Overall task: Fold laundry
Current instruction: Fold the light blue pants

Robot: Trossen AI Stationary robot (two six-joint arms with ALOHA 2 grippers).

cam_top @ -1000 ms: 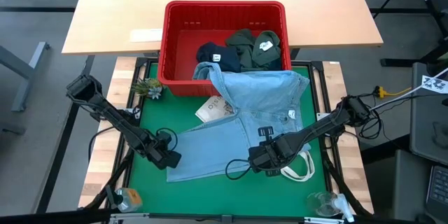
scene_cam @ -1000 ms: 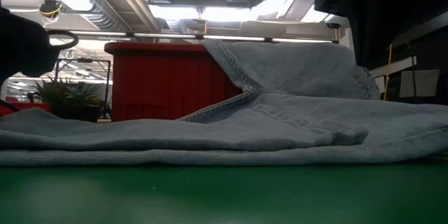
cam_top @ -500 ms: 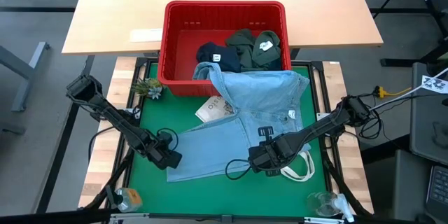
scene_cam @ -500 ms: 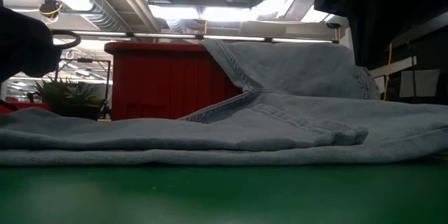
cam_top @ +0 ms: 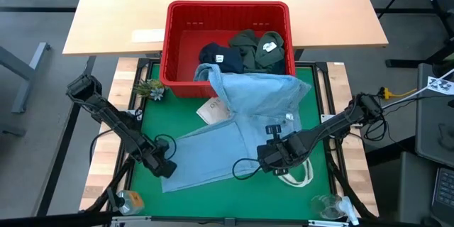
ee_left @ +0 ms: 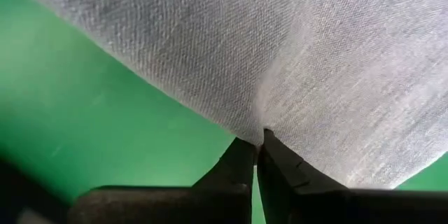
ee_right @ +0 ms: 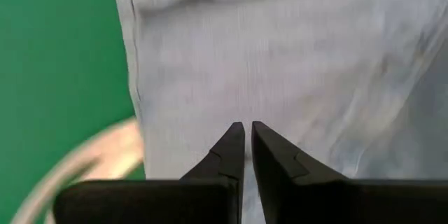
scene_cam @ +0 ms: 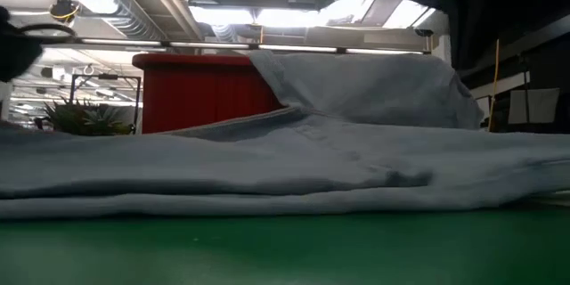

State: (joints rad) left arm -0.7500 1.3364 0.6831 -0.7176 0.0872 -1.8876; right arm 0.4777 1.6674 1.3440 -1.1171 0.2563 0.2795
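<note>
A light blue denim garment lies spread on the green mat. Its far end is draped over the front rim of the red basket. In the low view the denim stretches across the whole width in front of the basket. My left gripper is shut on the denim at its near left end. My right gripper is shut and empty above the denim near its right edge. Navy and olive green garments lie inside the basket. My left gripper pinches the denim's near left edge between its two fingers, coming from the table's left and slanting down. That end of the cloth lies low over the mat; one layer or several, I cannot tell. My right gripper hovers over the denim's surface a little inside its right edge with nothing between the fingertips, coming from the table's right. The cloth under it lies on the mat with soft wrinkles.
A white tote bag lies partly under the denim, and one handle loops out beside my right gripper. A small plant stands left of the basket. A clear glass object sits at the near right corner.
My left gripper has shut on the denim's near left end and drawn it toward the table's near left corner. My right gripper has stayed nearly in place above the cloth. The denim has spread out flatter, while its far end stays on the basket rim.
</note>
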